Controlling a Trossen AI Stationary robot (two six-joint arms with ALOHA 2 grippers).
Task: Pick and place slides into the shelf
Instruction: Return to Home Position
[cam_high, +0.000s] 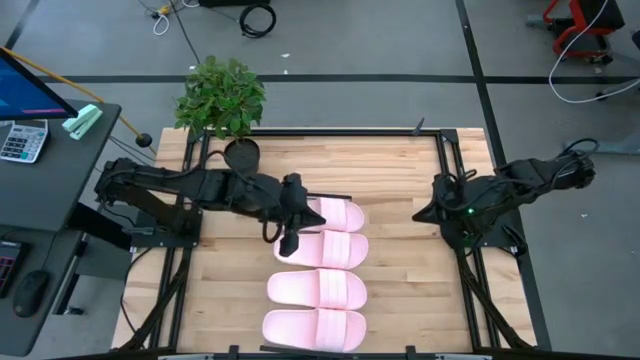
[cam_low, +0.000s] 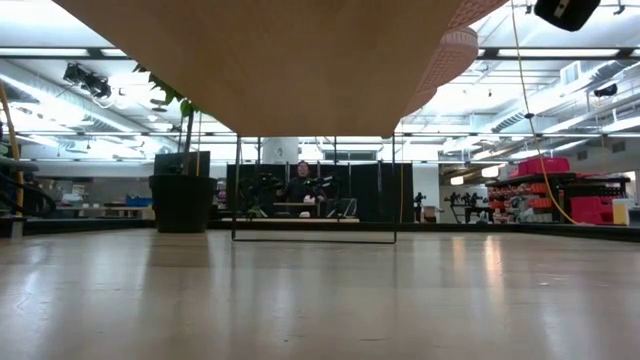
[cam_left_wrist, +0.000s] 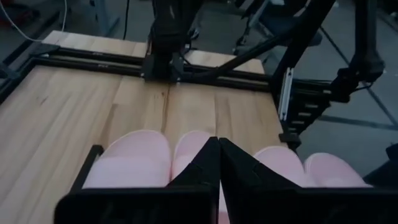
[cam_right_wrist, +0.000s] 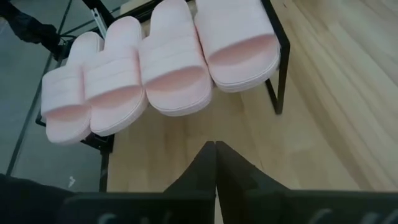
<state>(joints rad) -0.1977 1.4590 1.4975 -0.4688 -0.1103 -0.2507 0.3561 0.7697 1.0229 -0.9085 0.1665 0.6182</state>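
Observation:
Four pale pink slides lie side by side in a row down the table's middle: (cam_high: 335, 215), (cam_high: 325, 250), (cam_high: 318, 290), (cam_high: 315, 328). In the right wrist view they (cam_right_wrist: 177, 68) rest sole-down on the shelf, whose black end rail (cam_right_wrist: 278, 74) stands on the tabletop. The low view shows the shelf board's underside (cam_low: 280, 60) with several slides' soles (cam_low: 450, 55) overhanging it. My left gripper (cam_high: 289, 240) (cam_left_wrist: 219, 144) is shut over the left ends of the two far slides. My right gripper (cam_high: 440, 212) (cam_right_wrist: 215, 146) is shut at the table's right edge, facing the slides.
A potted plant (cam_high: 222, 100) stands at the table's far left corner and shows in the low view as a dark pot (cam_low: 183, 203). Black frame rails (cam_high: 445, 170) run along the table's sides. A desk with a calculator (cam_high: 22, 140) stands left of the table. A person (cam_low: 300, 185) sits far behind.

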